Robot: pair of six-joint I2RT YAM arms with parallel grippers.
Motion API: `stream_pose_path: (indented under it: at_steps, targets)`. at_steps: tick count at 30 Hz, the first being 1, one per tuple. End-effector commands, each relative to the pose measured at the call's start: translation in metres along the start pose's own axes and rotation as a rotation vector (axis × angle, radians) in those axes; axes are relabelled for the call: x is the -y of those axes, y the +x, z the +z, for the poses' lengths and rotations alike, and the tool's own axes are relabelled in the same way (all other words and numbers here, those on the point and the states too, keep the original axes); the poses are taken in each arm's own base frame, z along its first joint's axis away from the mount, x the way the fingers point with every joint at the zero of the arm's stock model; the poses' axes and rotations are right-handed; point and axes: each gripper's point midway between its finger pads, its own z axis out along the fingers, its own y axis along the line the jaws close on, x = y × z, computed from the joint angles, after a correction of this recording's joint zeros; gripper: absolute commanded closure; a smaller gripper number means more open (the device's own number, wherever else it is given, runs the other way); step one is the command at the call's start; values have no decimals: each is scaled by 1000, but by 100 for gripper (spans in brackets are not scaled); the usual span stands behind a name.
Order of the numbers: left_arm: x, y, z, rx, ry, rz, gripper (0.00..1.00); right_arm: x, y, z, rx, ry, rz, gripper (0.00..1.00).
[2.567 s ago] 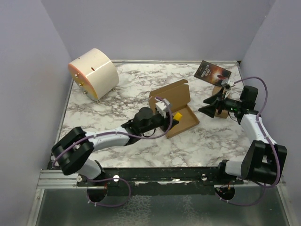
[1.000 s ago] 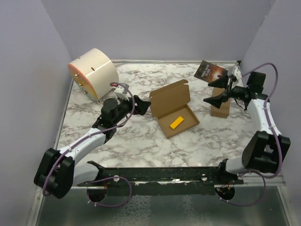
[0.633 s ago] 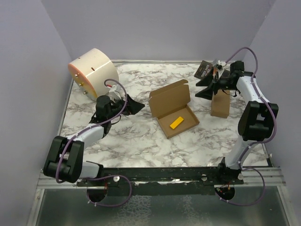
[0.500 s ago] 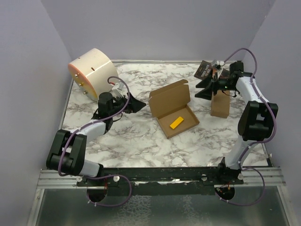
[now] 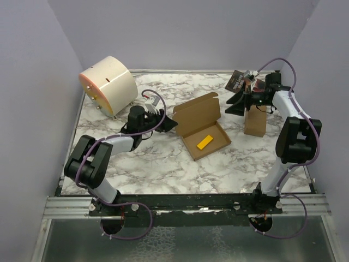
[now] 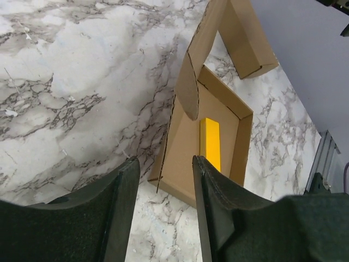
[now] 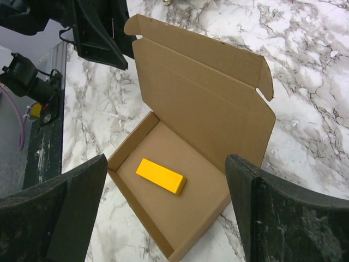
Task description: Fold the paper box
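The paper box point(image 5: 199, 126) stands mid-table as a shallow brown tray with its lid flap raised at the back; a yellow block point(image 5: 204, 142) lies in the tray. My left gripper point(image 5: 168, 124) is open and empty, low over the table just left of the box; the left wrist view looks between its fingers point(image 6: 121, 210) at the box point(image 6: 185, 136) and the block point(image 6: 210, 143). My right gripper point(image 5: 235, 103) is wide open and empty, right of the lid. The right wrist view shows the box point(image 7: 207, 98) and the block point(image 7: 161, 176).
A cream drum point(image 5: 108, 84) lies at the back left. A smaller narrow brown box point(image 5: 254, 121) stands by my right gripper, with a dark booklet point(image 5: 240, 82) behind it. Purple walls close in the table on three sides.
My left gripper drew back from the box toward the drum, then swung right again to the box's left side. My right gripper moved level toward the back and has hardly moved since.
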Motion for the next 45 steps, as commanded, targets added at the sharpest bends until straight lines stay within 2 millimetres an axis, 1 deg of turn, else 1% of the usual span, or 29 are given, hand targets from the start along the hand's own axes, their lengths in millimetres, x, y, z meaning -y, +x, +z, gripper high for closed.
stream_pose_path:
  at_steps: [1,2,4,5,9,11,13,16,18,21,25,30,34,37,45]
  targets:
    - [3,-25,12,64,5,99,55,0,-1,1,-2,6,-14,10]
    - [1,-24,13,60,5,103,57,0,0,2,-3,4,-12,10]
    - [1,-23,16,56,15,109,58,1,2,2,-6,7,-9,10]
    - [1,-23,17,58,22,115,60,1,1,2,-5,8,-10,10]
    - [2,-24,21,54,42,140,78,6,-1,1,-12,18,-16,11]
    - [2,-24,23,50,53,160,90,11,-1,1,-22,32,-23,11]
    - [5,-26,23,49,68,187,99,17,-1,1,-35,50,-37,11]
    - [9,-27,21,55,93,257,100,23,-4,0,-38,51,-102,11]
    - [14,-27,19,51,125,316,100,20,-8,1,-21,22,-189,11]
    - [19,-26,15,38,154,384,100,21,-12,1,-10,20,-299,9]
    - [26,-28,12,35,190,451,100,27,-16,1,-11,27,-371,6]
    - [36,-35,10,34,234,517,100,30,-11,2,-24,2,-395,7]
    - [38,-35,11,18,245,541,100,27,-2,3,-19,-23,-404,8]
    - [41,-36,11,17,260,550,100,29,2,4,-19,-21,-417,10]
    - [41,-35,11,19,272,562,100,39,13,10,-48,-18,-401,22]
